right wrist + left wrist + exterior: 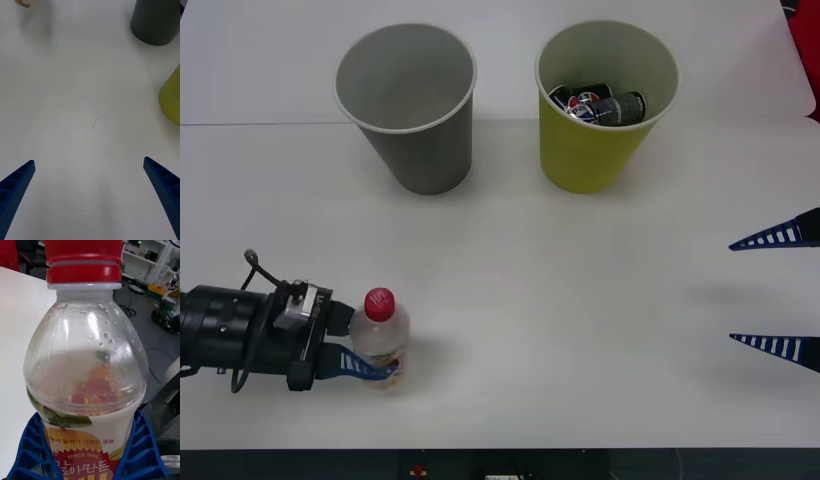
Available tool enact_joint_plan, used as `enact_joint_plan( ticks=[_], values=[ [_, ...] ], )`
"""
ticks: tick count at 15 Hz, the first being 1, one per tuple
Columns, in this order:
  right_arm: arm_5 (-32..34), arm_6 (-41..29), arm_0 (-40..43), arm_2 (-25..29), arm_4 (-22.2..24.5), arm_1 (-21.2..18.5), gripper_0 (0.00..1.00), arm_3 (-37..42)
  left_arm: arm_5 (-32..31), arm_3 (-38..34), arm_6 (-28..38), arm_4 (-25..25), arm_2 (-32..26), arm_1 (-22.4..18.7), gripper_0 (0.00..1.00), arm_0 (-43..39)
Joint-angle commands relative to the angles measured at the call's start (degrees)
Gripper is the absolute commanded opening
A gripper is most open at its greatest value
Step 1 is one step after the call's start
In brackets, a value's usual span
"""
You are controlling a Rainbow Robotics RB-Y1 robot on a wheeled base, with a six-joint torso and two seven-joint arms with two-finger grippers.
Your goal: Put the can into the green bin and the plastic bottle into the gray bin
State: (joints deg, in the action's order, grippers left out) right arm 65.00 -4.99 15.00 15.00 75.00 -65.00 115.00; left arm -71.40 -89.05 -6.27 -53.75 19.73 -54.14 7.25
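The plastic bottle (pixel 381 337), clear and round-shouldered with a ribbed red screw cap and a glossy printed label, is held upright above the table near its front left corner. The left gripper (pixel 370 368) reaches in level from the left edge, its ribbed blue fingers (pixel 28 444) clamped on the bottle's labelled lower body. The right gripper (pixel 770 290) hovers at the right edge, fingers spread wide; the smooth tapered gray bin (pixel 412 105) and green bin (pixel 600 105), the latter holding dark cans (pixel 605 105), stand side by side toward the far edge.

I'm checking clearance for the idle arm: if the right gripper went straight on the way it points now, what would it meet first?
Hard to say: the open right gripper has bare table in view between its fingers and is far from the plastic bottle held by the left gripper, but depth is unclear.
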Motion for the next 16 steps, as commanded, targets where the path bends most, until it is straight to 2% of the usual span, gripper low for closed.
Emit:
enact_joint_plan(
  ticks=[1,4,11,14,16],
  values=[
    [0.0,-0.01,0.0,0.0,0.0,0.0,1.0,0.0,0.03,-7.27,12.95,-4.61,-5.84,0.0,0.0,-1.54],
    [0.0,-0.01,0.0,0.0,0.0,0.0,1.0,0.0,1.0,-16.41,30.79,-11.29,-12.52,0.0,0.0,-3.39],
    [0.0,-0.01,0.0,0.0,0.0,0.0,1.0,0.0,1.88,-33.99,67.53,-24.82,-25.79,-1.06,0.0,-3.21],
    [0.0,-0.01,0.0,0.0,0.0,0.0,1.0,0.0,1.88,-37.77,78.96,-30.71,-27.37,-1.85,0.0,0.39],
    [0.0,-0.01,0.0,0.0,0.0,0.0,1.0,0.0,1.79,-38.74,84.49,-33.17,-27.37,-4.31,0.0,3.82]
  ],
)
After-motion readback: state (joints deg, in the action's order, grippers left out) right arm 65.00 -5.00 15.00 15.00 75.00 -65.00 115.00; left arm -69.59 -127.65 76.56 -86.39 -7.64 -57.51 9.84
